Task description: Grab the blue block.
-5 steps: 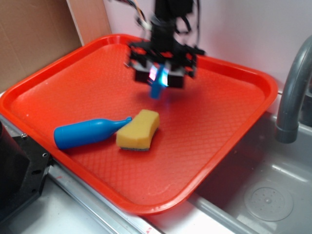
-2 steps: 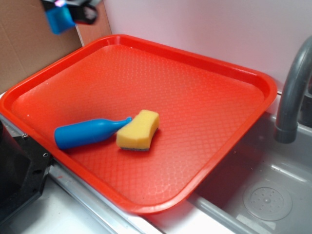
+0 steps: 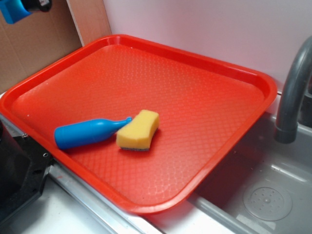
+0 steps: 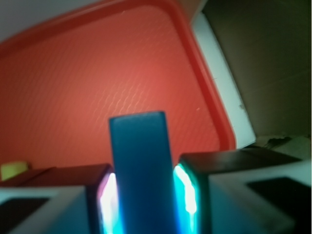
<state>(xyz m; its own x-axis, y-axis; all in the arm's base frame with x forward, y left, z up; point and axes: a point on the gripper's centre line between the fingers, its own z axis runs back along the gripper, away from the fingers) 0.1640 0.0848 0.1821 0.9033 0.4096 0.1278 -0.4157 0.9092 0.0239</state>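
Observation:
The blue block (image 4: 141, 165) stands upright between my two fingers in the wrist view, and my gripper (image 4: 144, 195) is shut on it. In the exterior view the blue block (image 3: 12, 10) hangs high at the top left corner, above and beyond the left rim of the red tray (image 3: 204, 73). Only a dark bit of the gripper (image 3: 35, 5) shows there, cut off by the frame edge. The wrist view looks down on the tray (image 4: 73, 83) far below.
A blue bottle-shaped toy (image 3: 87, 132) and a yellow sponge (image 3: 139, 129) lie on the tray's near left part. A grey faucet (image 3: 292, 92) and sink basin (image 3: 263, 195) are at the right. Brown cardboard (image 3: 34, 44) stands behind the tray's left side.
My gripper has carried the blue block up off the tray's far middle, then leftward and higher, until it is nearly out of the exterior view at the top left.

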